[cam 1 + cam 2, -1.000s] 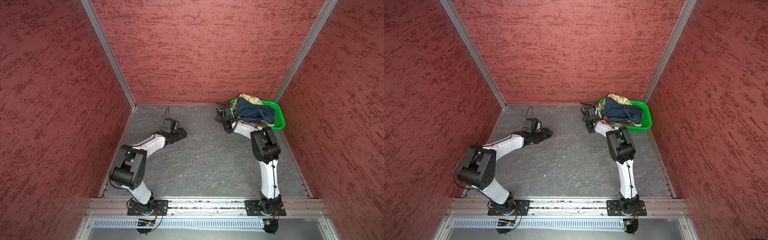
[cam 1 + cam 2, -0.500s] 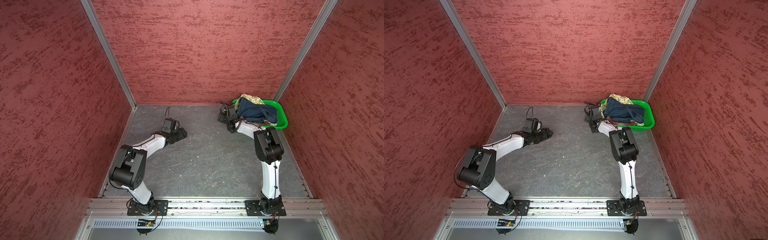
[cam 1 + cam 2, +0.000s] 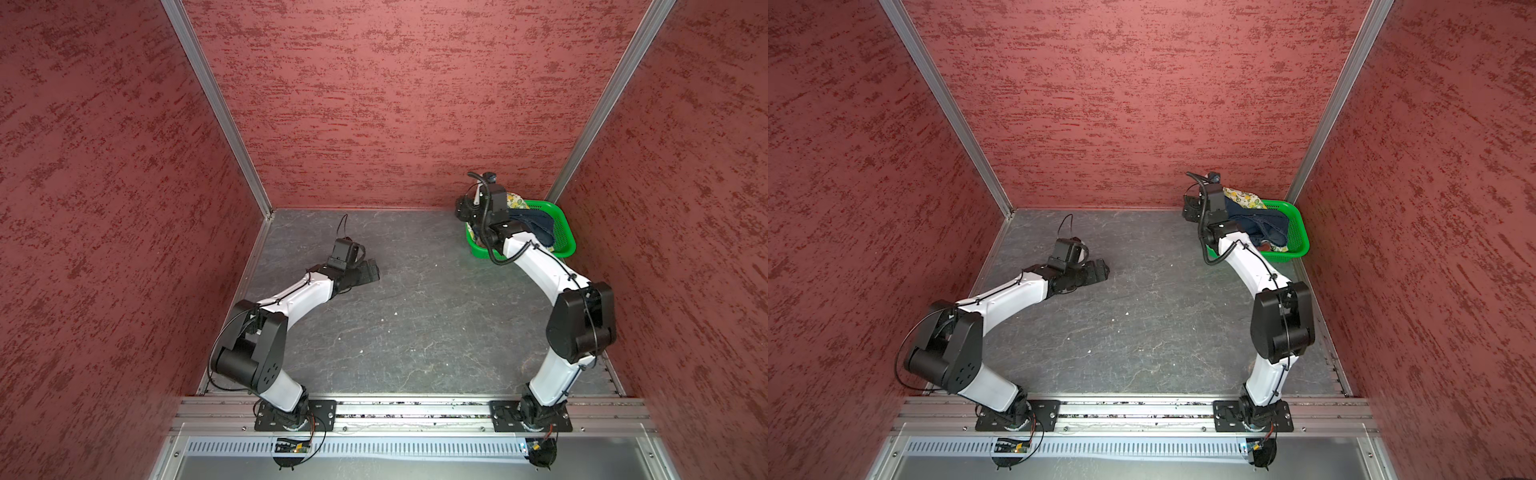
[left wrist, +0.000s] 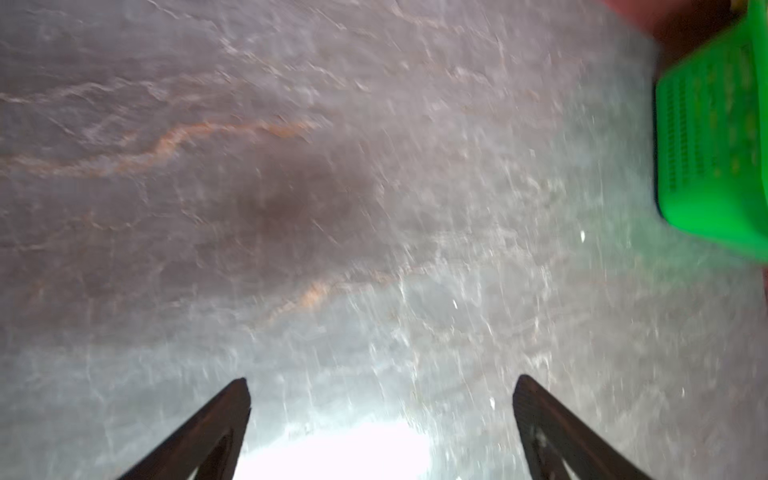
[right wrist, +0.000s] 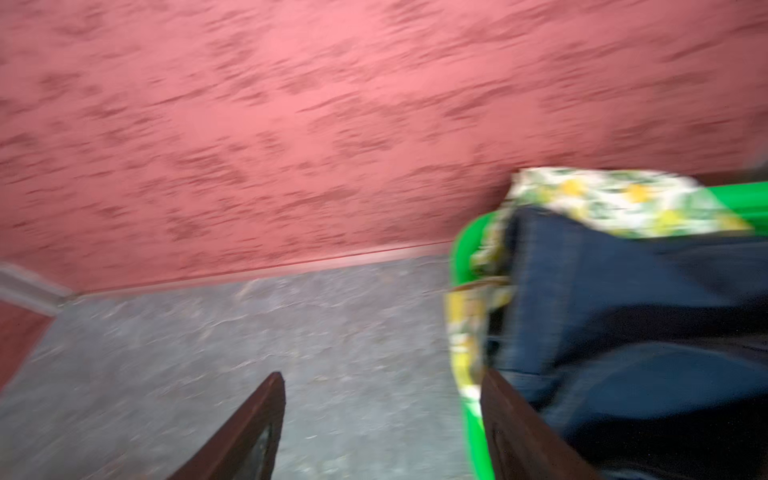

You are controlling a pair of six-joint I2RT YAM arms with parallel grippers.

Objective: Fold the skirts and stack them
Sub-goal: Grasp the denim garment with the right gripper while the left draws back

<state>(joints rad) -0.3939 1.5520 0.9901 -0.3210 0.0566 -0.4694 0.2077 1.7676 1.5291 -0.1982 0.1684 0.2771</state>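
Observation:
The skirts lie heaped in the green basket (image 3: 565,232) (image 3: 1301,232) at the back right. The navy denim one (image 3: 536,224) (image 3: 1266,224) (image 5: 623,311) is on top, and the lemon-print one (image 3: 515,201) (image 3: 1241,197) (image 5: 615,199) spills over the far end. A rust-coloured sliver (image 3: 1264,248) shows under the denim. My right gripper (image 3: 464,208) (image 3: 1190,205) (image 5: 382,374) hangs open at the basket's left end, one finger beside its rim (image 5: 465,249). My left gripper (image 3: 370,270) (image 3: 1100,268) (image 4: 380,380) rests wide open and holds nothing, low over the grey floor at the left.
Red textured walls close in the back and both sides. Metal corner posts (image 3: 216,108) (image 3: 602,99) run up at the back. In the left wrist view the basket's wall (image 4: 706,145) stands far off across bare grey floor (image 3: 415,316).
My left gripper's jaws have spread wider while that arm shifted slightly. My right gripper has risen and moved back toward the rear wall along the basket's left end.

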